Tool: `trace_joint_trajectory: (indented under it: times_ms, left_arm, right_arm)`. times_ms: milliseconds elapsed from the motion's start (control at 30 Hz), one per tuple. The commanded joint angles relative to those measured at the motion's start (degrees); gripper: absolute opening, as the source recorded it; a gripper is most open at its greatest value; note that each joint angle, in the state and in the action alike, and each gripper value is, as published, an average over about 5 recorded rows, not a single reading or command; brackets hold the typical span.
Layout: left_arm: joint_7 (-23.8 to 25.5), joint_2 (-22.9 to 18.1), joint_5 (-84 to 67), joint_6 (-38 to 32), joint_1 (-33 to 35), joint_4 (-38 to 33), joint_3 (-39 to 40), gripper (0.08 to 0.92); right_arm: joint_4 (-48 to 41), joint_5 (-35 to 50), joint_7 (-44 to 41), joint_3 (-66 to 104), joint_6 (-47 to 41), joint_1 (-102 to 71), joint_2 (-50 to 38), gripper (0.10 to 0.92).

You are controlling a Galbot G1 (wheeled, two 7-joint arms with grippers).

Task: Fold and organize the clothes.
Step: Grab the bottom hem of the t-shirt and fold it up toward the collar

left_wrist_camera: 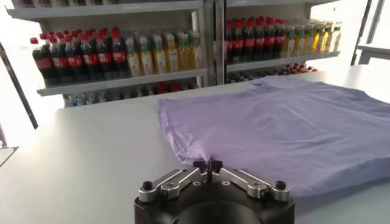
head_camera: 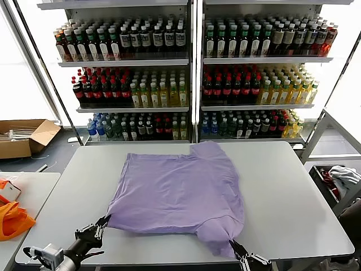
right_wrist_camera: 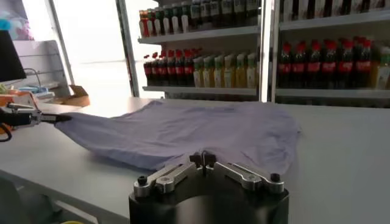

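Head view: both grippers [head_camera: 105,221] [head_camera: 233,245] pinch T-shirt [head_camera: 180,192] near corners.

Lavender short-sleeved T-shirt [head_camera: 177,189], thin soft fabric, lying spread mostly flat on the grey table, plain side showing, no print visible. Sitting around the table's middle, reaching toward the near edge. Far right part bunching into a rounded hump near the far edge. Near-left corner pulling into a point, lifting slightly off the surface. Near-right corner gathering into a narrow wrinkled tail, stretching down toward the near edge. Left edge running fairly straight, with a thin hem fold showing. Light creases spreading across the middle; not folded yet.
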Motion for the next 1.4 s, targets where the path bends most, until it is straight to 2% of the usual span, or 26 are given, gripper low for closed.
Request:
trace_joint_trajectory:
  times_ms: [33,300,567,967,1400]
  left_arm:
    - [0.8,0.6,0.3,-0.2,7.8,-4.3,-4.8,0.093]
    - [0.4,3.1,-0.4,1.4,3.4,-5.4,-3.6,0.093]
    - [-0.5,6.5,-5.2,5.2,-9.1,-2.8,0.1,0.093]
    - [-1.7,9.5,-14.7,8.5,-23.8,10.2,9.4,0.093]
    - [-1.7,7.9,-14.6,8.2,-38.6,26.8,19.9,0.093]
  right_arm:
    - [2.2,2.0,-1.3,3.3,2.1,-4.9,-0.6,0.106]
    - [0.1,4.8,0.6,1.5,1.1,4.1,0.9,0.106]
    - [-3.1,5.9,2.9,0.0,-1.3,16.7,2.5,0.106]
    - [-16.5,4.9,8.6,-4.9,-6.0,35.5,1.4,0.106]
    - [-33.2,0.7,12.2,-18.4,-8.8,53.4,2.0,0.106]
